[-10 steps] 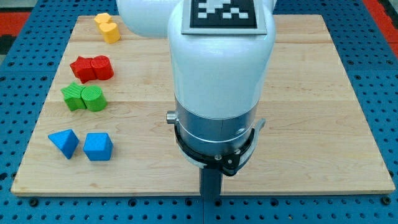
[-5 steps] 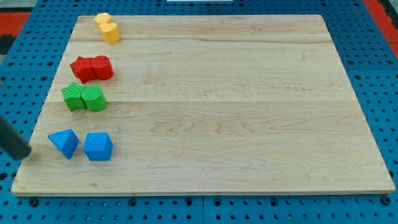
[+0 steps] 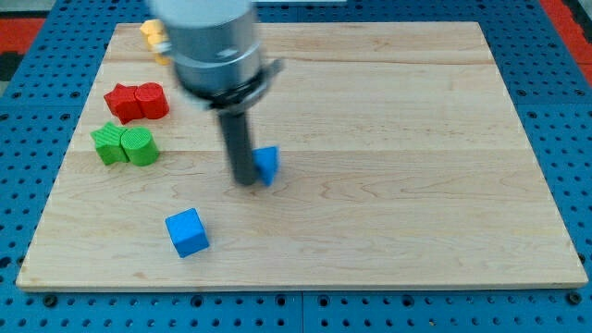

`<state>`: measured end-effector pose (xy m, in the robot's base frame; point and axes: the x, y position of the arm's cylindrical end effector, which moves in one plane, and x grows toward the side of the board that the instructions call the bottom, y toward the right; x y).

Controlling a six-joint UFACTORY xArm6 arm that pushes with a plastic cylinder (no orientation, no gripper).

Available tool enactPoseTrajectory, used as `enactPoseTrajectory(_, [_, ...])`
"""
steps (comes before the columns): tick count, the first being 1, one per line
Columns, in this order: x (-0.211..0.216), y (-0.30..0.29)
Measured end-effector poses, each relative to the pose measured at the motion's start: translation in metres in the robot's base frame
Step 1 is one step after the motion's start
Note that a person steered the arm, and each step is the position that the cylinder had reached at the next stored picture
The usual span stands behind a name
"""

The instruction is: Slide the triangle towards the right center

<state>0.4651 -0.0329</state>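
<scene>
The arm carries no pincer, only a rod; my tip [image 3: 248, 181] touches the left side of the blue triangle [image 3: 268, 165] near the wooden board's [image 3: 416, 185] middle, the blue cube [image 3: 187, 232] lying apart toward the view's bottom left

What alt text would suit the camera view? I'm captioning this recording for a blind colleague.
My tip presses against the left side of a blue triangle near the middle of a wooden board. A blue cube sits toward the view's bottom left; red blocks and green blocks line the left side, and yellow blocks are partly hidden behind the arm.
</scene>
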Motion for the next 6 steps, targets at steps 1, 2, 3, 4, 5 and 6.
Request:
enactPoseTrajectory(1, [-0.011,0.078])
enactPoseTrajectory(2, [-0.033,0.064])
enactPoseTrajectory(3, [-0.034,0.039])
enactPoseTrajectory(4, [-0.083,0.056])
enactPoseTrajectory(5, [-0.093,0.067])
enactPoseTrajectory(6, [-0.093,0.098])
